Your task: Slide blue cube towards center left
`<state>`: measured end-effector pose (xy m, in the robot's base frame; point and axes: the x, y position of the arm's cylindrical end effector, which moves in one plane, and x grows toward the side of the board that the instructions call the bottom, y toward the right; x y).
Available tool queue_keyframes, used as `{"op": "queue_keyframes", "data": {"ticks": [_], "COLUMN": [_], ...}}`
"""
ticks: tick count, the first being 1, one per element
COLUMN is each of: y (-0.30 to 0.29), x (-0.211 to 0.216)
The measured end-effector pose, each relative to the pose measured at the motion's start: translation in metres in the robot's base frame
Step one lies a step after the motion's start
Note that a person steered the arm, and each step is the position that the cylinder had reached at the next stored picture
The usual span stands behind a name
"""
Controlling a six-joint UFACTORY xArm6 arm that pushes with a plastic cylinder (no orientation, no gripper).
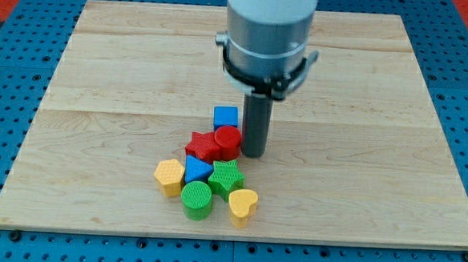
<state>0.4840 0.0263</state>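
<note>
Eight blocks cluster low on our wooden board (100,76) — the blue cube (226,116) sits at the cluster's top, near the board's middle. My tip (253,154) rests just right of the red cylinder (228,138) and red star (203,147); we carry no pincer — only a rod.

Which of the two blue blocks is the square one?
The blue cube, the upper one, just left of my tip and above the red cylinder. The other blue block, a triangle, sits lower among the pile.
</note>
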Motion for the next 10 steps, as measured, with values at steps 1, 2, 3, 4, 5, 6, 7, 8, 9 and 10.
{"op": "queue_keyframes", "data": {"ticks": [1, 2, 3, 4, 5, 6, 7, 8, 9, 10], "y": [0.025, 0.018, 0.061, 0.036, 0.010, -0.013, 0.005, 0.003, -0.009, -0.053], "x": [-0.049, -0.051, -0.027, -0.005, -0.026, -0.039, -0.033, -0.028, -0.013, -0.014]}}
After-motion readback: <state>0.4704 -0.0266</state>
